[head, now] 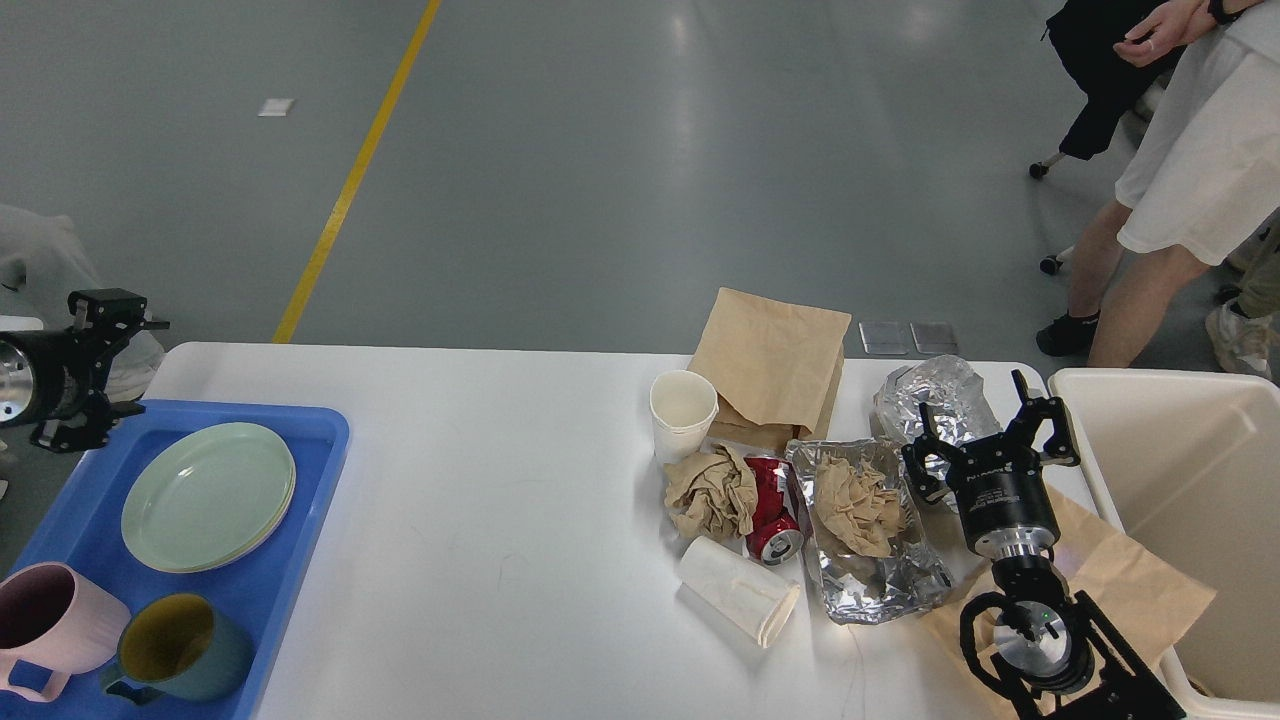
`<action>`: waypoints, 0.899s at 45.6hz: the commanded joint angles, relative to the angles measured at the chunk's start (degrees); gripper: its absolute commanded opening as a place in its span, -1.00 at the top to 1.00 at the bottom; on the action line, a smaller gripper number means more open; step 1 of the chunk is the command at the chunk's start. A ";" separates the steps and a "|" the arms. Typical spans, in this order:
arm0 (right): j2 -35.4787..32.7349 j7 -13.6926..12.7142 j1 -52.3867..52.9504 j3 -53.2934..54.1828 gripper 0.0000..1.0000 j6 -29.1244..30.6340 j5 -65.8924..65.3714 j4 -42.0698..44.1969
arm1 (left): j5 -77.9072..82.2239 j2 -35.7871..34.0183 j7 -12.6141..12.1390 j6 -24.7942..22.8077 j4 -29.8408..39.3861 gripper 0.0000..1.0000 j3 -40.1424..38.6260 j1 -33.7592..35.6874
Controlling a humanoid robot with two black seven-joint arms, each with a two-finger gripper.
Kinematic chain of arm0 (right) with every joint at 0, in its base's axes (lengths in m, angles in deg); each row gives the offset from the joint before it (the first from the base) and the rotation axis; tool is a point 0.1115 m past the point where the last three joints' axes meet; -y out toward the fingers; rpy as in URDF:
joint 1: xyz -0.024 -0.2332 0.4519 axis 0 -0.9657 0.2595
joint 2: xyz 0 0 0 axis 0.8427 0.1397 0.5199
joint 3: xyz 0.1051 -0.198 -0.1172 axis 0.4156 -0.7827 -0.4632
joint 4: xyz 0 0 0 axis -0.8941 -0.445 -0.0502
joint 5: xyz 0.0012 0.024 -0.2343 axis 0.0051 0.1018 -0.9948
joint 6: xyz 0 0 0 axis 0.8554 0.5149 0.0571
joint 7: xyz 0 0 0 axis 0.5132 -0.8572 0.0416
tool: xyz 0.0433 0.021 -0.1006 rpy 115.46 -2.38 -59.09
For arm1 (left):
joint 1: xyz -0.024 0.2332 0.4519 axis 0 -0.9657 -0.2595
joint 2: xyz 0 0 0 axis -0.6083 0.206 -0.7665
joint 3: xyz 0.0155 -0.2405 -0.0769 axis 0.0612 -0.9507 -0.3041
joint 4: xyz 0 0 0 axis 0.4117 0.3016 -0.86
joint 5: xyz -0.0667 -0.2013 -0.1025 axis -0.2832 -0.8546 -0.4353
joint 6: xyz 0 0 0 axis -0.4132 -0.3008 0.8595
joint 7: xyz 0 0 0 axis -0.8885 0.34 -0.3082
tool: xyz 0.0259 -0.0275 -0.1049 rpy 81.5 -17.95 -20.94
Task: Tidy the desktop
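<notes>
The white desktop (500, 480) carries litter on its right half: an upright paper cup (683, 412), a tipped paper cup (740, 590), a crumpled brown napkin (712, 490), a crushed red can (772, 505), a foil tray (870, 585) with crumpled paper in it, a foil wad (935, 392) and a flat brown bag (770, 365). My right gripper (988, 425) hovers open just over the foil wad, holding nothing. My left gripper (100, 368) is raised above the blue tray's (290, 600) far left corner, open and empty.
On the blue tray lie stacked plates, green on top (208, 495), with a pink mug (45, 620) and a teal mug (180, 645). A cream bin (1180, 470) stands at the right edge. Another brown bag (1140, 590) lies under my right arm. A person (1180, 170) walks beyond the table.
</notes>
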 commanded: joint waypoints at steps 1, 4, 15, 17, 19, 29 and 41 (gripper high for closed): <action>0.00 0.00 0.00 0.00 -1.00 0.00 -0.02 0.00 | 0.22 4.40 0.22 -0.03 0.06 -0.93 -26.77 -5.70; 0.00 0.00 0.00 0.00 -1.00 0.00 -0.02 0.00 | 0.22 8.18 0.22 -0.29 0.06 -0.93 -38.29 -9.82; 0.00 0.00 0.00 0.00 -1.00 0.00 -0.02 0.00 | 0.22 17.68 13.56 0.85 7.16 -0.93 -55.64 -20.89; 0.00 0.00 0.00 0.00 -1.00 0.00 -0.02 0.00 | 0.30 18.38 17.51 1.29 10.15 -0.93 -56.34 -23.36; 0.00 0.00 0.00 0.00 -1.00 0.00 -0.02 0.00 | 0.39 19.35 20.24 1.90 13.05 -0.93 -57.74 -26.25; 0.00 0.00 0.00 0.00 -1.00 0.00 -0.02 0.00 | 6.71 26.90 23.42 3.75 22.73 -0.93 -72.24 -39.62; 0.00 0.00 0.00 0.00 -1.00 0.00 -0.02 0.00 | 11.11 31.13 22.98 3.66 22.65 -0.93 -79.55 -40.86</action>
